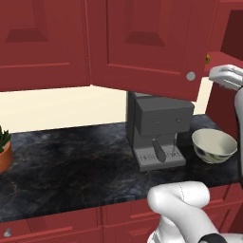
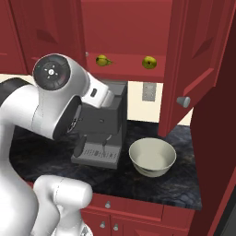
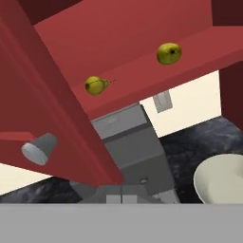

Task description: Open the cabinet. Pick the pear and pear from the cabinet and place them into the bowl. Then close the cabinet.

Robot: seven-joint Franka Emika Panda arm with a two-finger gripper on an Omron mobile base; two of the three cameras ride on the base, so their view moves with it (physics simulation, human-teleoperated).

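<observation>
Hand view looks at two pears [image 3: 97, 86] [image 3: 169, 53] on the cabinet [image 3: 142, 28] shelf; the hand is closed, empty.

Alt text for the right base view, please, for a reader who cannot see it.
Open red cabinet with two pears on its shelf, one at left and one at right. Below, on the dark counter, an empty cream bowl sits beside a grey coffee machine; the white arm fills the left foreground.
</observation>
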